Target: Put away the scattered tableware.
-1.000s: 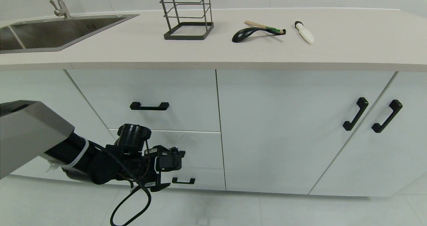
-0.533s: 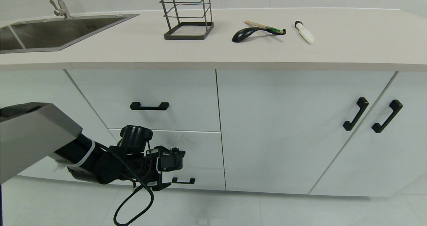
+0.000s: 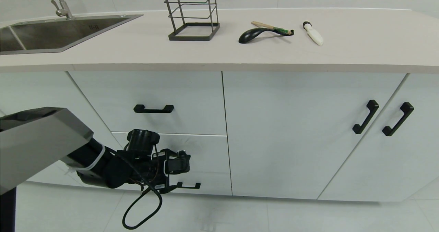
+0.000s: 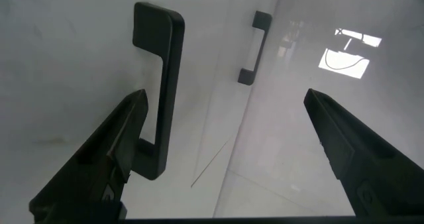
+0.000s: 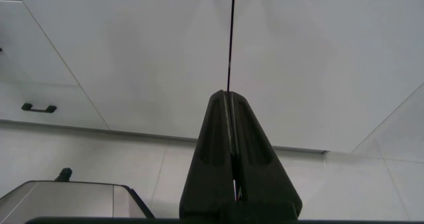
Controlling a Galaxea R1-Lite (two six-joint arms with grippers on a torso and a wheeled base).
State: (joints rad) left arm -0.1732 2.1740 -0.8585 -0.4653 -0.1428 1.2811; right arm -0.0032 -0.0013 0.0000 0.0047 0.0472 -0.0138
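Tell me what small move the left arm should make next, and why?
Probably nudge the left gripper sideways to centre it on the lower drawer handle before closing. Its jaws are open, and in the left wrist view the handle sits close beside one finger, far from the other.

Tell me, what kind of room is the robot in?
Most likely a kitchen: a steel sink with a tap sits in the countertop, white cabinets with black handles run underneath, and a black spoon lies on top.
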